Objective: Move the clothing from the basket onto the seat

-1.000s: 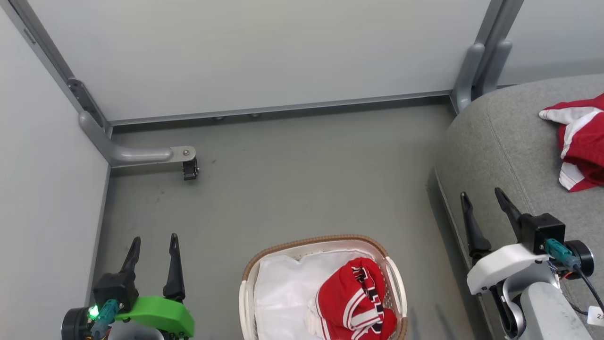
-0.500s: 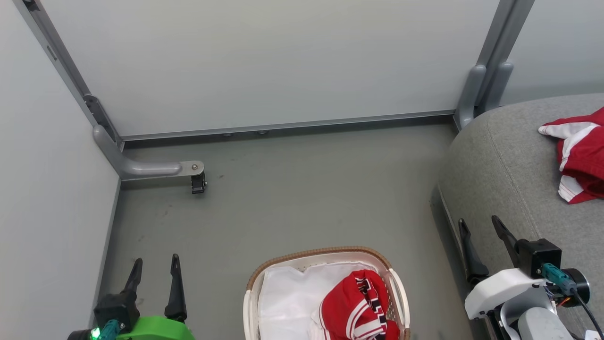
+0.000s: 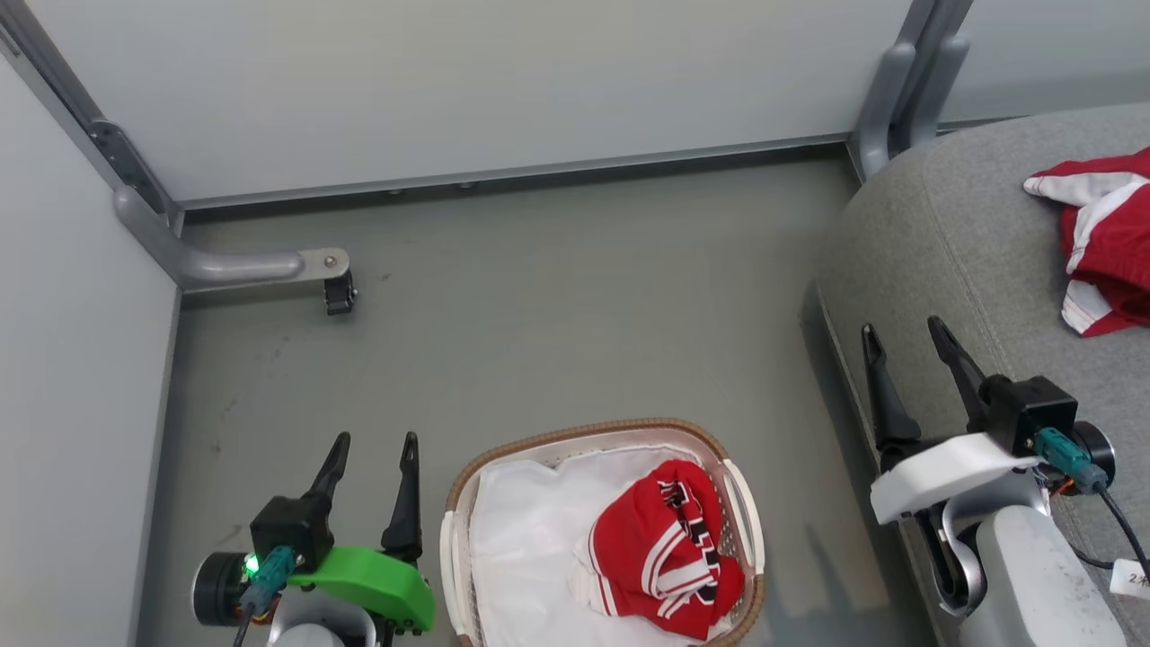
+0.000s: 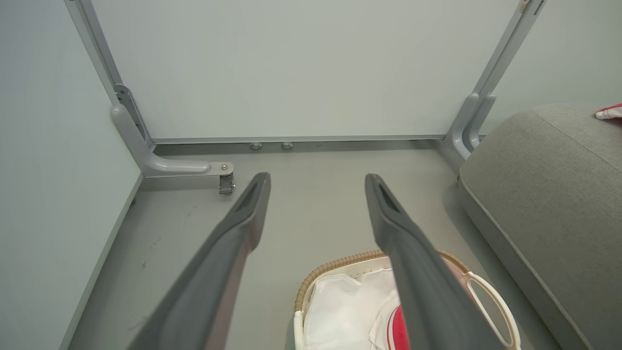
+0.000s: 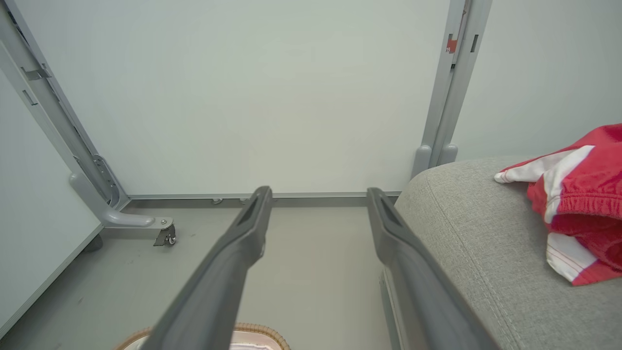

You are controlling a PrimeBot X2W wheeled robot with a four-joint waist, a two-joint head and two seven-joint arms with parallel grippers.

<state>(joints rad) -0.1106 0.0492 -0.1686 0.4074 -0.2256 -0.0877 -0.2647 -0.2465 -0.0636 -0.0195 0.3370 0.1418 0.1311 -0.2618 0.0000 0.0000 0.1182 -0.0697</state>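
Left gripper (image 3: pixel 375 440) has just slid in beside the basket (image 3: pixel 575 433) at bottom centre, it and the right gripper (image 3: pixel 901 328) both wide open and empty, so the red jersey (image 3: pixel 660 548) inside looks next, other jersey (image 3: pixel 1110 243) already on the seat (image 3: pixel 943 243) upper right.

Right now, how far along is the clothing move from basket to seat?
Done: one red jersey lies on the seat. In hand: nothing, as the left gripper and right gripper are open and empty. Left: the second jersey sits in the basket on its white liner.
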